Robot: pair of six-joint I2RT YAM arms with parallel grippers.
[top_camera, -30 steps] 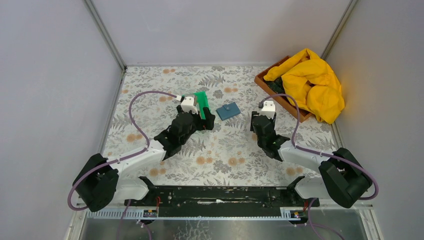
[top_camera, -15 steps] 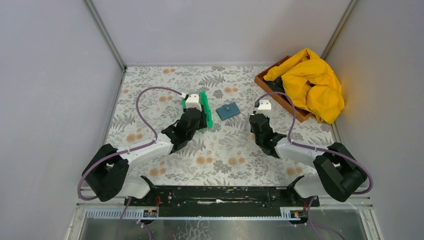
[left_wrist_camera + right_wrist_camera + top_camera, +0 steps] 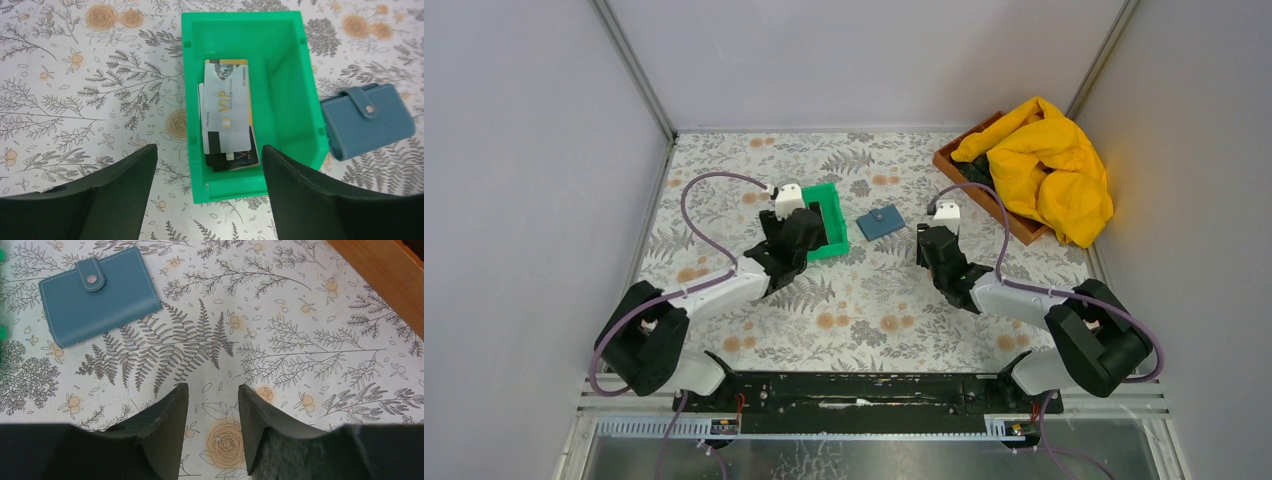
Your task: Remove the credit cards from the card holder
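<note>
I'm reading the left gripper (image 3: pixel 207 154) as wide open and gripping nothing. It's hovering over the green plastic tray (image 3: pixel 240 17), with one finger outside the left long wall and the other over the inside. The credit cards (image 3: pixel 225 115) are lying in a loose stack in that tray, against its 9 o'clock wall. The top one is showing pale grey with "VIP" in gold. I'm seeing smaller print beside it but it's too fine to trust. A gold-topped card is peeking out at 12 o'clock, and black ones are sticking out at 6 o'clock.

The card holder (image 3: pixel 367 125) is lying flat on the floral table cover (image 3: pixel 864 300) at 3 o'clock of the tray, just beside its corner. It's closed, with the tab snapped.

The right gripper (image 3: pixel 211 390) is sitting partly open, with nothing between its fingers. It's pointing at bare cover, and the holder is at 10 o'clock in its wrist view.

A wooden box (image 3: pixel 951 165) with a yellow cloth (image 3: pixel 1049 165) is sitting at 2 o'clock of the holder in the top view.
</note>
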